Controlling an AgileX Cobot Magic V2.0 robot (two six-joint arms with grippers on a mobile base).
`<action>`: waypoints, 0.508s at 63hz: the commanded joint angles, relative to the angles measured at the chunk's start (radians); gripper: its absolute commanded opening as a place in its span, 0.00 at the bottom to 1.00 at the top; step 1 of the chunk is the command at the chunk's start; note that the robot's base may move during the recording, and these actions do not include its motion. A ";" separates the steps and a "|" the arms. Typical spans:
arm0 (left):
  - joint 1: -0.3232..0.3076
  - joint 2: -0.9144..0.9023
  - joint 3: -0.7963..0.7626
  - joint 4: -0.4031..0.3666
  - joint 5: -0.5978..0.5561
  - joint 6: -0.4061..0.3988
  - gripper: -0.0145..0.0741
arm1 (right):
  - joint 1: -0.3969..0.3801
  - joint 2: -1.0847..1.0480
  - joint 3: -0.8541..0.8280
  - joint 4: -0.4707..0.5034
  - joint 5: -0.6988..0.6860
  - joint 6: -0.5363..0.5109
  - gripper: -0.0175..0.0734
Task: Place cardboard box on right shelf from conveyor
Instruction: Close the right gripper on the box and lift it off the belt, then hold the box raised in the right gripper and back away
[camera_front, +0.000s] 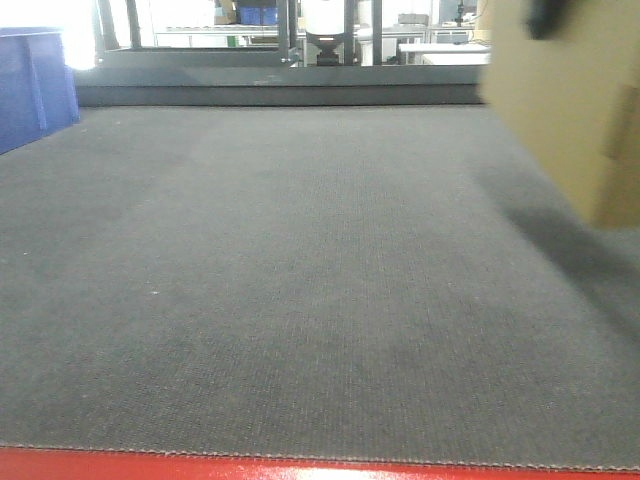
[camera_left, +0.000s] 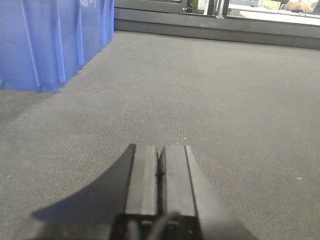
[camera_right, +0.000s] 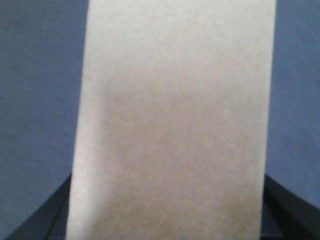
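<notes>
The tan cardboard box hangs tilted above the right side of the dark grey conveyor and casts a shadow on the belt. A dark piece of my right gripper shows at the box's top edge. In the right wrist view the cardboard box fills the middle of the frame, and my right gripper is shut on it, with dark fingers showing on either side. My left gripper is shut and holds nothing, low over the conveyor. The right shelf is out of view.
A blue plastic bin stands on the belt at the far left, also seen as a blue bin in the front view. The conveyor's red front edge runs along the bottom. A dark frame borders the belt's far side.
</notes>
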 joint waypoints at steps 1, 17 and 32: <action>-0.005 -0.011 -0.003 -0.005 -0.085 -0.005 0.03 | -0.054 -0.163 0.124 -0.013 -0.152 -0.015 0.39; -0.005 -0.011 -0.003 -0.005 -0.085 -0.005 0.03 | -0.112 -0.506 0.454 -0.013 -0.273 -0.015 0.39; -0.005 -0.011 -0.003 -0.005 -0.085 -0.005 0.03 | -0.112 -0.825 0.541 -0.011 -0.283 -0.015 0.39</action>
